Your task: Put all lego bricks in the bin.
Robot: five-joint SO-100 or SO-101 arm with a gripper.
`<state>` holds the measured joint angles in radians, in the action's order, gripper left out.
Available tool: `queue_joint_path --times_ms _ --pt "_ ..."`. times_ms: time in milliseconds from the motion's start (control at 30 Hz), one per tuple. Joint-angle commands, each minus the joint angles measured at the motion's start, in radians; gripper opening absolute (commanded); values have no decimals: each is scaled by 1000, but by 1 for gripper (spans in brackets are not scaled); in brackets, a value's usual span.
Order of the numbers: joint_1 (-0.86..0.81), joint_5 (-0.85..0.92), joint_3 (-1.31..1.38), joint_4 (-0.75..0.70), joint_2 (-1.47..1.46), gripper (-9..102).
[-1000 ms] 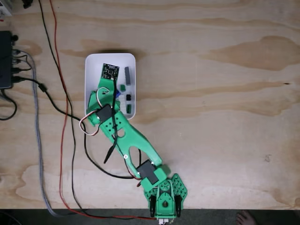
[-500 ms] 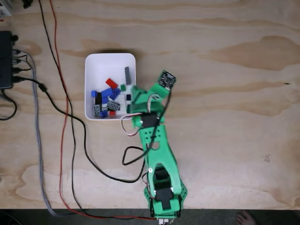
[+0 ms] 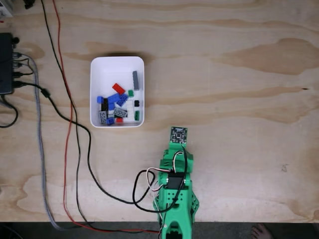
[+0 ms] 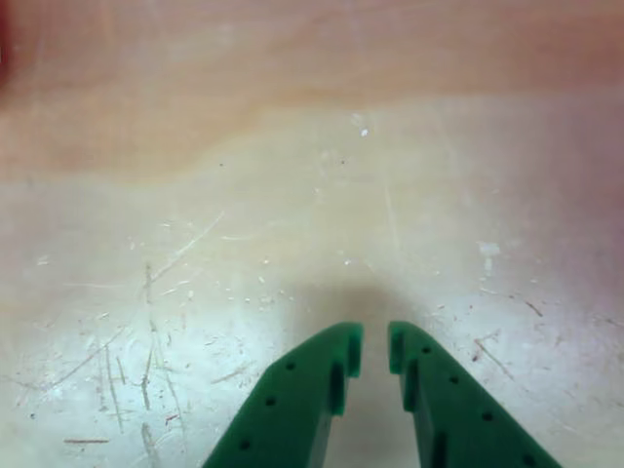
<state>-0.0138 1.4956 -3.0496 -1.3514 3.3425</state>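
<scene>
The lego bricks [image 3: 115, 104] lie in a heap inside the bin [image 3: 110, 69], a white shallow tray at the upper left of the fixed view; red, blue, grey, green, white and black pieces show. The green arm [image 3: 175, 191] is folded back at the table's front edge, its small circuit board [image 3: 178, 135] well below and right of the bin. In the other view my gripper [image 4: 375, 351] hangs over bare scratched wood, its green fingers [image 4: 312, 390] drawn together to a narrow slit with nothing between them.
A black box [image 3: 6, 62] with cables sits at the left edge. Black, red and grey cables [image 3: 70, 129] run down the table left of the bin. A person's toes [image 3: 261, 231] show at the bottom right.
The arm swung from over the bin to its right side, then pulled back to the front edge. The bricks in the bin came into full view.
</scene>
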Motion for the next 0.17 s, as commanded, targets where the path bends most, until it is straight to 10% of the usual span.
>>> queue_joint_path --times_ms 0,133 --pt "28 -57 -57 -2 32 9" --pt "31 -71 -97 25 32 9"
